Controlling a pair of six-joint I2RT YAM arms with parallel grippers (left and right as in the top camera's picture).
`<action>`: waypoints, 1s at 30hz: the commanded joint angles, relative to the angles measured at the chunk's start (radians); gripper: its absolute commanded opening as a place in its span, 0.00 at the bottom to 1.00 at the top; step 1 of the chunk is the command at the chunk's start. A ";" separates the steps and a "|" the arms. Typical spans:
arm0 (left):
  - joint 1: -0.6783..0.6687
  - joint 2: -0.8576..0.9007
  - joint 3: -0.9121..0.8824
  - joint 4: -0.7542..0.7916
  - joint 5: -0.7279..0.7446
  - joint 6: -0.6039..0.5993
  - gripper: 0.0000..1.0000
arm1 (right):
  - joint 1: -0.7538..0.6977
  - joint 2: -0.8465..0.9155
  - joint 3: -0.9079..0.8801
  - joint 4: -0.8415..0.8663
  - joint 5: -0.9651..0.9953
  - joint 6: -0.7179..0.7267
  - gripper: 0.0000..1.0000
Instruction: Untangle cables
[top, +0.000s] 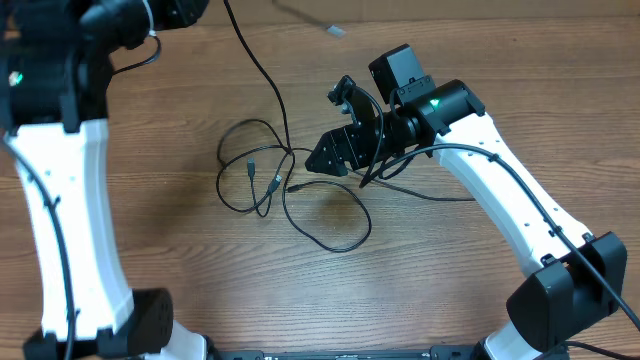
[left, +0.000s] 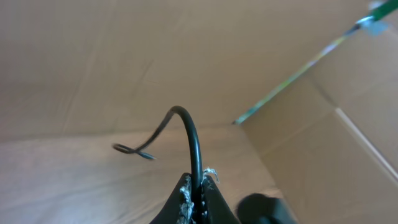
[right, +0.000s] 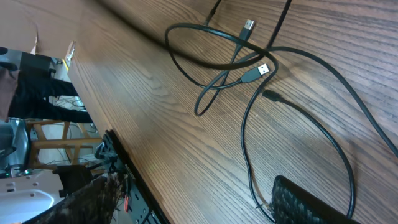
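L gripper (left: 199, 190) is clamped on one black cable (left: 194, 146) right at the fingertips. The cable arcs up out of the jaws & bends away, far end blurred. In overhead view a cable runs in from the top edge down into the tangle of cables (top: 270, 180) on the wooden table (top: 450, 280), approx centre, between both arms. Tangle = several overlapping loops. Two silver USB plugs (right: 264, 70) + a small dark plug (right: 270, 95) lie close together in it. R gripper (right: 193, 199) is spread wide w/ nothing in it, well above the table just beside the tangle. One loop passes by one of its fingers (right: 305, 202); can't tell if touching.
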 joint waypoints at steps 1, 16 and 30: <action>-0.001 -0.097 0.012 0.041 0.042 -0.059 0.04 | -0.004 0.003 -0.003 0.019 -0.010 -0.013 0.78; 0.000 -0.120 0.012 0.067 0.016 -0.090 0.04 | 0.114 0.008 -0.003 0.268 -0.034 -0.042 0.80; 0.000 -0.120 0.012 -0.024 -0.082 -0.062 0.04 | 0.185 0.109 -0.002 0.333 0.176 -0.035 0.24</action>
